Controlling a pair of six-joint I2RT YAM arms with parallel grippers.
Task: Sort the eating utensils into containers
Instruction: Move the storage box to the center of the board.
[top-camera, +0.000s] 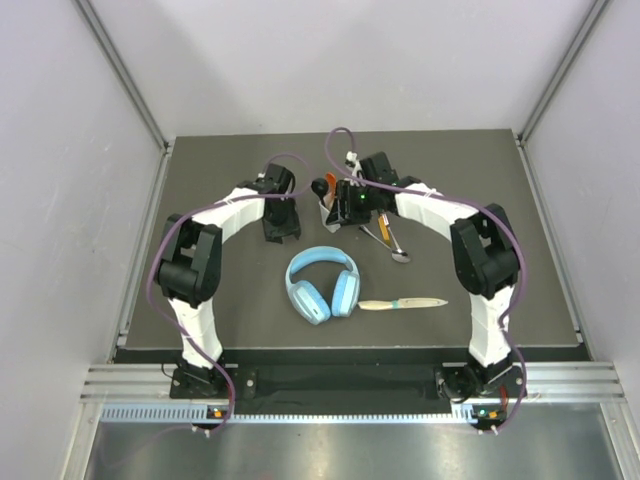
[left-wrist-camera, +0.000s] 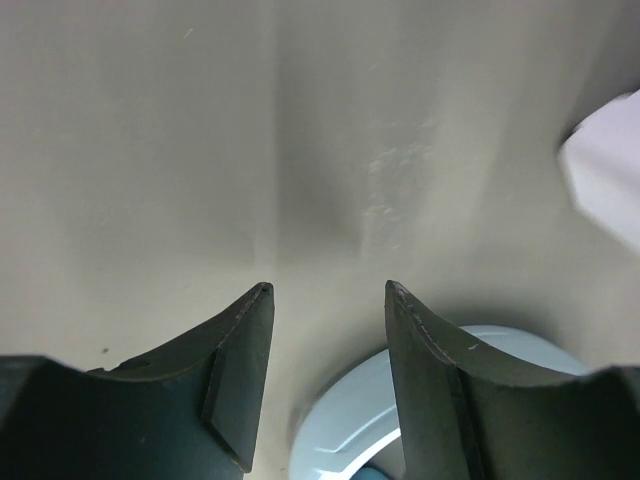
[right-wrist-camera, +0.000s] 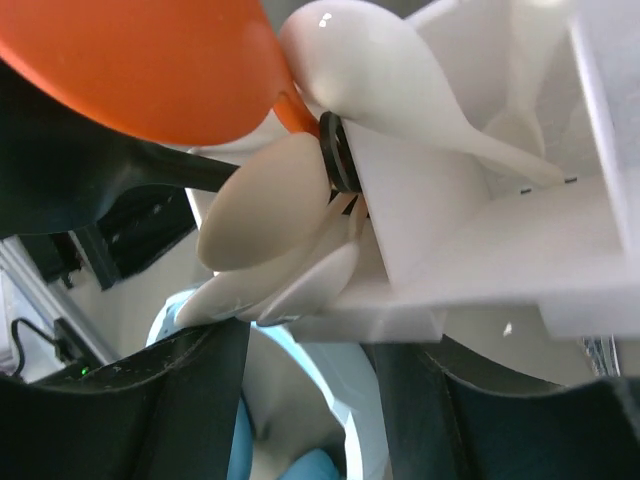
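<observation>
**Caddy** (right-wrist-camera: 480, 240): white, divided. It sits at mid-table toward the far side, largely covered from above by the right wrist.

**Contents:**
- orange spoon (right-wrist-camera: 150, 70), bowl sticking out past the caddy's end
- white spoon (right-wrist-camera: 370, 50), bowl just beside the orange one, handle running down into a compartment
- cream spoons (right-wrist-camera: 270, 200), several bowls overlapping below those two
- black scoop (top-camera: 318, 187), at the caddy's left end

Which compartment holds the bunched ones, I cannot tell.

**Loose utensils:**
- Knife (top-camera: 402, 303): pale handle, lying flat on the table (top-camera: 480, 180), near the edge and just right of the headphones (top-camera: 322, 283).
- Loose spoon (top-camera: 398, 250): lies beside the right forearm, between the caddy and the knife.

**Right gripper** (right-wrist-camera: 310, 340):
- The arm is bent inward from the right, with the wrist low over the caddy.
- The jaws stand apart with the caddy's edge right at their tips.
- I cannot tell whether they pinch it or only frame it.
- The headphones show through the gap.

**Left gripper** (left-wrist-camera: 328, 290):
- The arm arcs in from the left, with the hand pointed down at the table, left of the caddy and apart from it.
- The jaws are spread with nothing between them.
- Bare table lies ahead, and the headphones' headband shows below the right finger.
</observation>
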